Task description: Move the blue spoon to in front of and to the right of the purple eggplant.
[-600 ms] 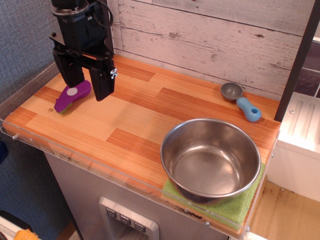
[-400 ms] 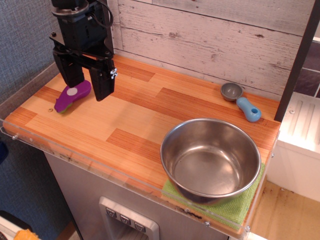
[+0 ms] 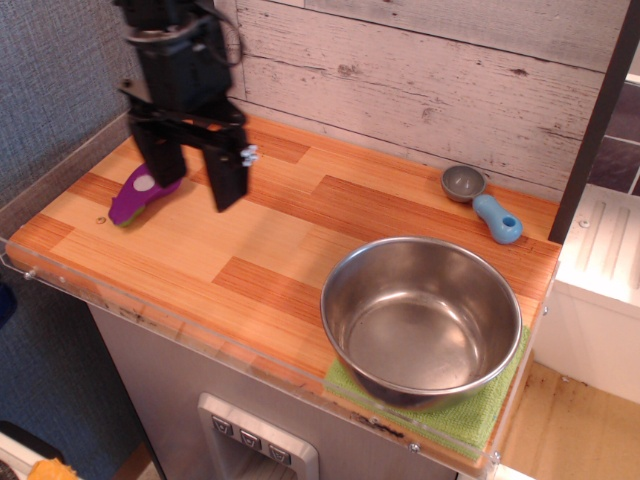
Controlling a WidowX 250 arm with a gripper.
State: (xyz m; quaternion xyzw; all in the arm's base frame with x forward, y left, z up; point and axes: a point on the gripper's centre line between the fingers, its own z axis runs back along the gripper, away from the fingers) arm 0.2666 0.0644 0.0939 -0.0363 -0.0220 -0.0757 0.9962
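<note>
The black claw hangs over the back left part of the desk, its two thick fingers pointing down and spread wide apart with nothing between them, so it is released and empty. One finger stands just beside the purple eggplant and hides part of its far end; whether it touches the eggplant I cannot tell. The other finger is further toward the middle of the desk, its tip close above the wood.

The eggplant lies flat near the left edge of the desk, its white spot up and its lime-green stem end pointing toward the front.

The blue spoon is well apart from the eggplant, right across the desk near the back right corner. It lies flat, with its grey round bowl toward the plank wall and its light-blue handle angled forward and to the right, the hole in the handle showing.

Between the spoon and the front edge, also far from the eggplant, sits a large steel mixing bowl, upright and empty, resting on a green cloth at the front right corner.
</note>
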